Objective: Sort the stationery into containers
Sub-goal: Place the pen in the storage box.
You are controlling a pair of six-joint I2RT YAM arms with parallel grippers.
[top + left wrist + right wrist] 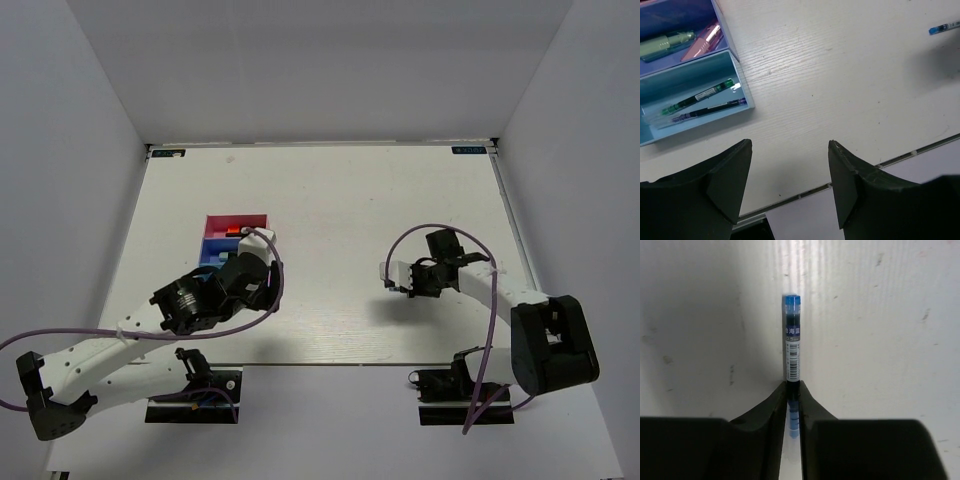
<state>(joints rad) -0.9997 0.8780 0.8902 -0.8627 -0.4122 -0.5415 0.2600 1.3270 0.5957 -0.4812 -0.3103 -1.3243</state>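
Two pens (pixel 697 97) are stowed in light blue tray (pixel 690 75), highlighters (pixel 667 42) in dark blue tray (pixel 670 15). Blue pen (pixel 792 340) is clamped by right gripper (pixel 793 387), not yet sorted. Left gripper (pixel 790 145) is seen spread apart, empty.

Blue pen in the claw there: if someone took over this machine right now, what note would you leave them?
Right gripper: shut on the blue pen, out on the open table; it is not lifted yet.
Left gripper: open, empty, hovering beside the light blue tray.
Done: two thin pens in the light blue tray; green highlighter and pink highlighter in the dark blue tray. The magenta tray contents are unclear.
Left: the blue pen probably joins the other pens.
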